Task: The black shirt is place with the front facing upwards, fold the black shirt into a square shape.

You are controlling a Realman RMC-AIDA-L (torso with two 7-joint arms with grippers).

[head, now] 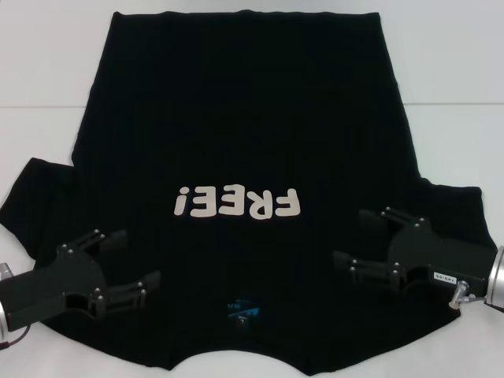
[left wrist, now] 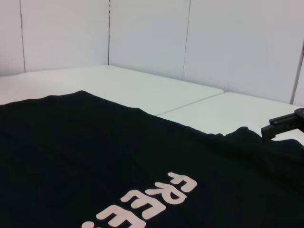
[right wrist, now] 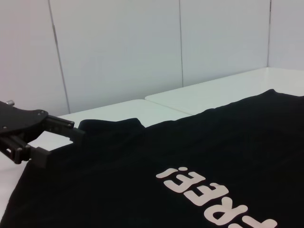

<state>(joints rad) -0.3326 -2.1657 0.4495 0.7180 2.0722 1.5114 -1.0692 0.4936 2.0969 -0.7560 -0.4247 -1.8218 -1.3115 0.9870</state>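
i have the left claw and right claw low over the shirt, one at each shoulder, jaws spread wide and gripping nothing, i judge so both can pinch the cloth together. the collar label sits between them, nearer me. beyond them the lettering, then the hem, flat on the table.

The place looked like a lab or robot test cell: a plain white table with a seam running left to right across its far part, boxed in by bare white wall panels with vertical joints, and nothing homely anywhere around it.
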